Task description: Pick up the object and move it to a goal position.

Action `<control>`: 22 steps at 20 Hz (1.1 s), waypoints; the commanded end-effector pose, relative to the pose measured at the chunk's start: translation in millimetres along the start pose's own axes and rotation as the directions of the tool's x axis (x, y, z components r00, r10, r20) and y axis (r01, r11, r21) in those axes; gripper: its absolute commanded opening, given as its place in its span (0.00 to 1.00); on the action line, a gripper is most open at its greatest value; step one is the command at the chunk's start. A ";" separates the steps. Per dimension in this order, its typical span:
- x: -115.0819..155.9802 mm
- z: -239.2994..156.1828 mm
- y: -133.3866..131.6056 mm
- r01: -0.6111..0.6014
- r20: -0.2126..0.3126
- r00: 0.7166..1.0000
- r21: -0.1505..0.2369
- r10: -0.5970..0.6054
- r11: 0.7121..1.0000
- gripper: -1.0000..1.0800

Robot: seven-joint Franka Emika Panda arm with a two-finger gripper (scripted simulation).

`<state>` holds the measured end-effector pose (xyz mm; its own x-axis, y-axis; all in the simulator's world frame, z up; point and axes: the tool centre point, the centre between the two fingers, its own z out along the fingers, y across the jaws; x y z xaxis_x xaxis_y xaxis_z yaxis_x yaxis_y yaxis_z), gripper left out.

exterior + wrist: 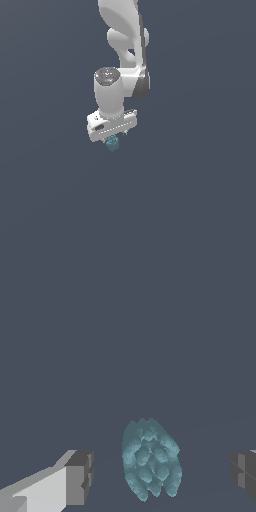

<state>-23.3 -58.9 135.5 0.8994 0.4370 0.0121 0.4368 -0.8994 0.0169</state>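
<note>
The tool point(116, 136) is seen spread wide, pointed down at the tabletop point(200, 200). The teal chunk point(112, 144) is found directly beneath it. In the wrist view the chunk point(150, 458) is seen between the two fingers point(80, 476), clear gaps left on both sides, neither pad touching. Nothing is pinched.

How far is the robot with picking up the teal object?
Done: the gripper is positioned over the teal object, which sits between its open fingers. In hand: nothing is gripped; gaps show on both sides. Left: closing, lifting, and carrying it to the goal, which is not visible.
</note>
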 end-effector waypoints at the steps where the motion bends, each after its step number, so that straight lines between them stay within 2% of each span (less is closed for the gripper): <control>1: -5.8 4.8 1.4 0.061 0.002 0.998 0.003 -0.061 0.998 0.96; 12: -27.7 22.1 5.3 0.282 0.006 0.959 0.015 -0.282 0.959 0.96; 22: -36.0 28.3 6.2 0.362 0.005 0.932 0.020 -0.362 0.932 0.96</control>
<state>-51.9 -80.2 107.3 0.6862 0.7274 -0.0001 0.7274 -0.6862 0.0004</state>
